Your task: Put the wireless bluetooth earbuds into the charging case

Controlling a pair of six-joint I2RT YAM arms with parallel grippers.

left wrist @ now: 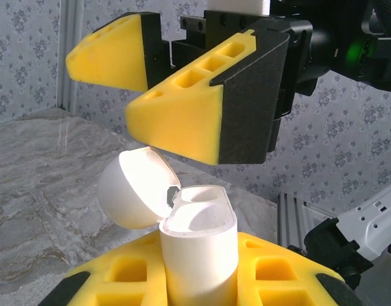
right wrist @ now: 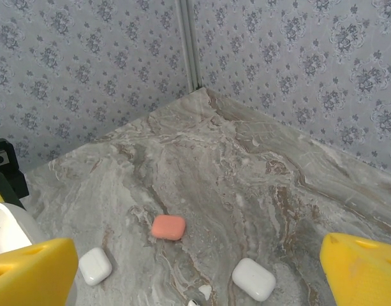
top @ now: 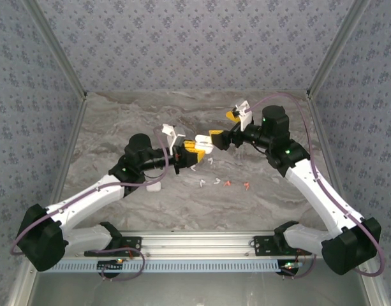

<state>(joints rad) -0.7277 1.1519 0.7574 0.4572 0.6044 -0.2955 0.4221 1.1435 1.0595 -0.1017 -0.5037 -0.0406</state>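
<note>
**Open case (top: pixel 203 146) held up, earbuds (top: pixel 215 181) loose on the table (top: pixel 118 115)**

From above, the left gripper (top: pixel 194 153) clamps the case. The right gripper (top: pixel 217 138) faces it, jaws apart and empty. The earbuds lie scattered nearer the bases.

Left wrist: the lid (left wrist: pixel 134 188) is flipped back and the wells seem empty, though they are seen edge-on.

Right wrist: a pink case (right wrist: pixel 168 227) and two white cases (right wrist: pixel 254 278) sit closed.

Risk: a tiny stem could slip from so broad a grip, or enter the well crooked.
</note>
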